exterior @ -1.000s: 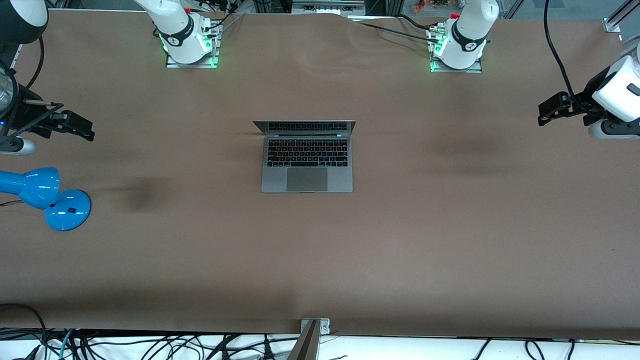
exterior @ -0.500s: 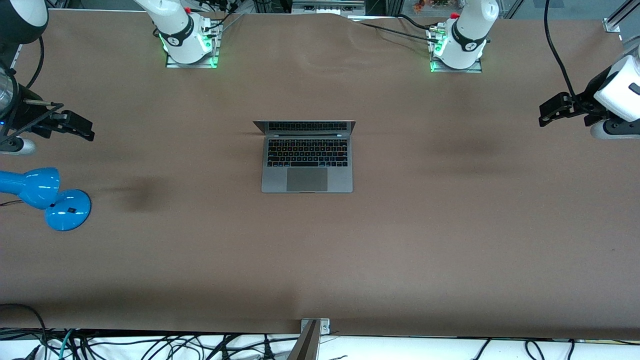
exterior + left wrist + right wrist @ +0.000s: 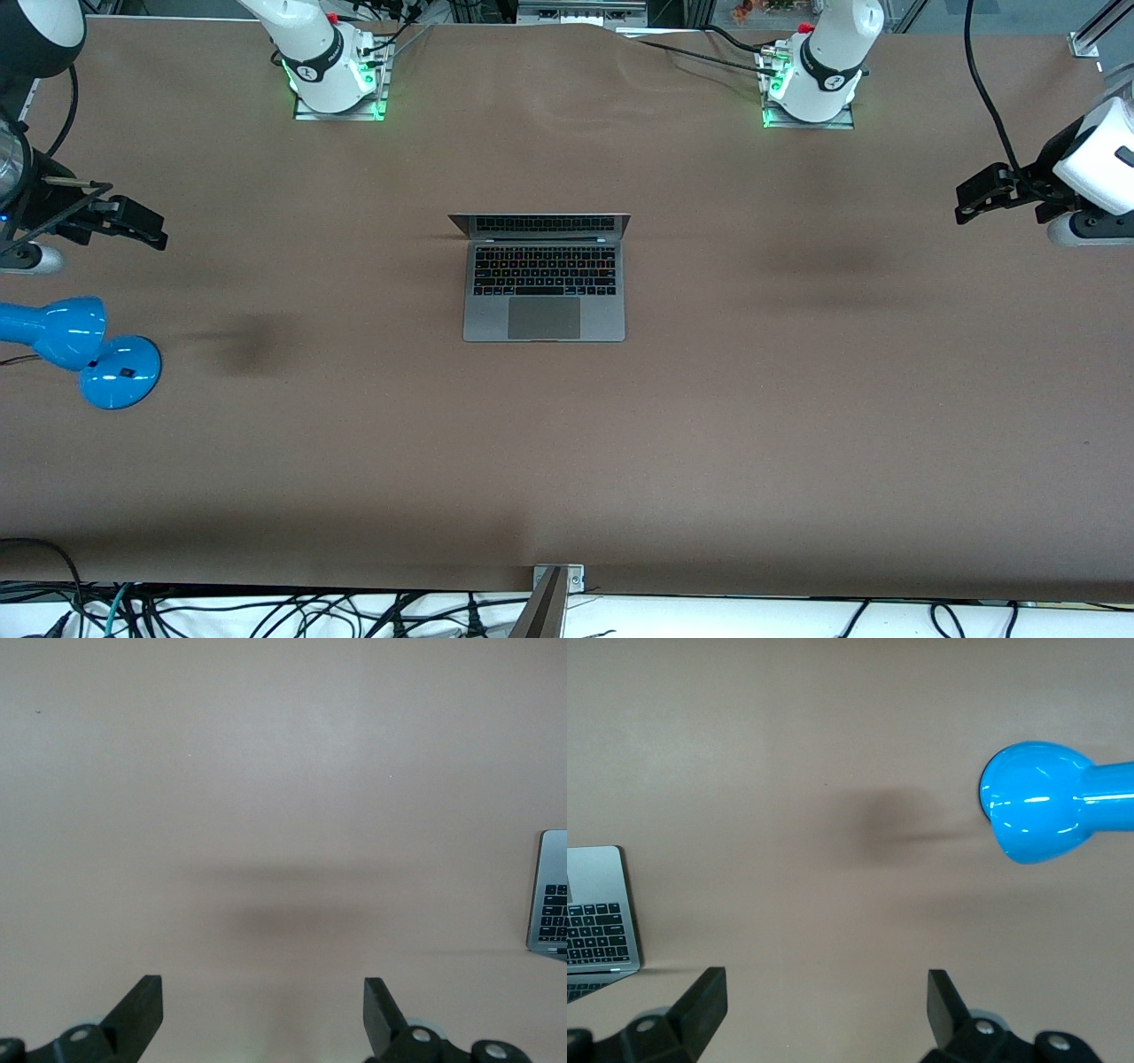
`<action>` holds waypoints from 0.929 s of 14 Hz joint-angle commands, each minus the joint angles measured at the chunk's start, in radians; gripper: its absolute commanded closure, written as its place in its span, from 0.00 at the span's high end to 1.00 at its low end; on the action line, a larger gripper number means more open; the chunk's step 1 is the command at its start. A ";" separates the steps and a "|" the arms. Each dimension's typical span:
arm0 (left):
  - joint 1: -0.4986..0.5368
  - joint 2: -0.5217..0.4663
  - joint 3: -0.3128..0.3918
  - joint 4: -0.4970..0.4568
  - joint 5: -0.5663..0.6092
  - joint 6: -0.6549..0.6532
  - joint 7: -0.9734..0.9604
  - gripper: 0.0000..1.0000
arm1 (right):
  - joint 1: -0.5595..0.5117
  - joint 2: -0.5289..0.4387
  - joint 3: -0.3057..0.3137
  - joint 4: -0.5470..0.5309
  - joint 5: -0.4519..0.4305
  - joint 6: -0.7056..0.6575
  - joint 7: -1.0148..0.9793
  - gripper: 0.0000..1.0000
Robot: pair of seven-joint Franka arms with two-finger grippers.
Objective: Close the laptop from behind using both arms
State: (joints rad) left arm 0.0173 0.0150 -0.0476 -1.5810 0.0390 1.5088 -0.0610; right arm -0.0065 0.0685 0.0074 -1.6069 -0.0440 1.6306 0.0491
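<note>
The laptop [image 3: 544, 288] lies mid-table, lid up, keyboard and trackpad toward the front camera, hinge toward the bases. Left gripper [image 3: 979, 197] and right gripper [image 3: 133, 221] hover spread, empty, over the table's ends.

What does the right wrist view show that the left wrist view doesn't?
Only the right wrist view shows the blue lamp, and its own open right tool. Only the left wrist view shows the open left tool, over bare table with a soft shadow. Both share the brown table and a corner of the open laptop, lying apart from both tools; neither tool holds anything.
</note>
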 commanded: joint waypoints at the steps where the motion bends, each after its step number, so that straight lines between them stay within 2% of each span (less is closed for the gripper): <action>1: 0.004 -0.012 -0.005 -0.011 -0.010 0.007 -0.006 1.00 | -0.003 -0.006 0.002 0.002 0.013 -0.008 -0.015 1.00; 7: -0.017 -0.013 -0.035 -0.030 -0.044 0.001 -0.046 1.00 | -0.001 -0.004 0.023 -0.002 0.019 -0.012 -0.028 1.00; 10: -0.019 -0.006 -0.101 -0.033 -0.048 -0.002 -0.114 1.00 | 0.002 0.014 0.091 -0.002 0.016 -0.107 -0.025 1.00; 13: -0.019 0.005 -0.196 -0.034 -0.050 -0.001 -0.239 1.00 | 0.019 0.037 0.108 -0.005 0.019 -0.210 -0.018 1.00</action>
State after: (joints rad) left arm -0.0014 0.0220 -0.1927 -1.6064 0.0026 1.5081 -0.2212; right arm 0.0081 0.0919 0.1079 -1.6134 -0.0357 1.4716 0.0378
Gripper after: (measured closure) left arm 0.000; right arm 0.000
